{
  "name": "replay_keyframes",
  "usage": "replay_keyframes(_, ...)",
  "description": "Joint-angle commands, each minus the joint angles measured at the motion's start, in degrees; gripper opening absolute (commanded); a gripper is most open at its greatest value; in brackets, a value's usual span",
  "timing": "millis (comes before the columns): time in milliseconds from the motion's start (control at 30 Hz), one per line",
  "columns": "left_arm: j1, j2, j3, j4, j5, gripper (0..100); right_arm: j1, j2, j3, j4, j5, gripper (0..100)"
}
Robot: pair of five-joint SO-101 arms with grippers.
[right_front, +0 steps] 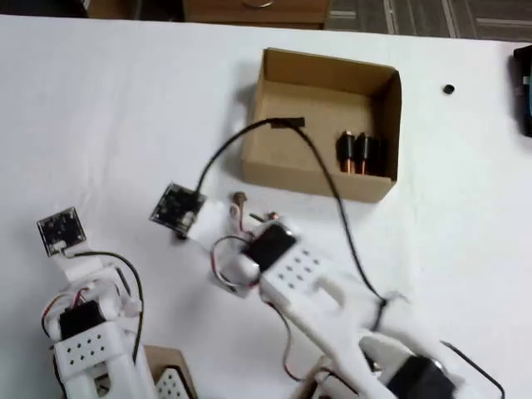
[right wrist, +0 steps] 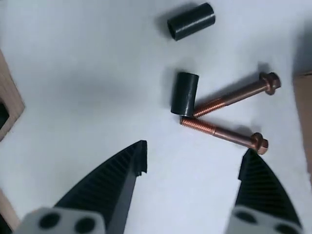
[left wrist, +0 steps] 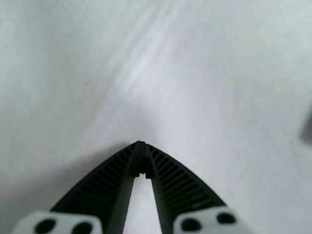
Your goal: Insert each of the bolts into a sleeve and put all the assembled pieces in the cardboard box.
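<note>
Right gripper (right wrist: 195,158): gapes wide, grips nothing, hangs above the white table (right wrist: 87,73).

On the table just past its fingertips (right wrist: 139,153): first copper bolt (right wrist: 233,95) and second copper bolt (right wrist: 222,132), both flat, threaded tips meeting at one end of a black sleeve (right wrist: 185,92), heads splayed apart. Both bolts lie outside that sleeve. Farther off, well apart from the bolts: second black sleeve (right wrist: 191,21), on its side.

From above: cardboard box (right_front: 316,179) stands open just beyond the right arm (right_front: 303,278). Holds assembled pieces (right_front: 359,154), black with copper showing, close together against its right wall; exact count hard to tell. Right of the box, well apart from it: small black object (right_front: 449,89), too small to identify.

Left gripper (left wrist: 140,158): pinched fully shut, tips touching, nothing between them, above bare white table. Left arm (right_front: 87,341) sits at the near left of the table, well apart from box, bolts and sleeves.
</note>
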Motion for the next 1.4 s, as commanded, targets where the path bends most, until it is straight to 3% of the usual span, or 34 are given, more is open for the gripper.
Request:
replay_keyframes(0,-0.44,-0.62,-2.33,-0.97,0.26,2,0.57,8.22,-6.15,-1.01,3.08,29.4)
replay_keyframes(200,-0.44,-0.62,-2.33,-1.05,0.26,2,2.42,22.9,-16.88,-0.66,8.88,29.4)
replay_keyframes(500,-0.44,-0.62,-2.24,-2.99,0.26,2,2.24,37.67,-28.57,-0.66,8.88,29.4)
replay_keyframes(833,-0.35,-0.62,-2.24,-3.08,0.35,2,2.24,48.4,-31.21,-0.75,8.79,29.2)
replay_keyframes(933,-0.35,-0.62,-2.24,-3.08,0.35,2,2.24,48.75,-32.09,-0.57,8.79,23.0)
replay_keyframes(1133,-0.35,-0.62,-2.24,-3.08,0.35,2,2.24,48.84,-32.35,-0.22,8.62,1.1)
replay_keyframes(1367,-0.35,-0.62,-2.24,-3.08,0.35,2,2.42,47.96,-32.7,0.31,8.35,2.0)
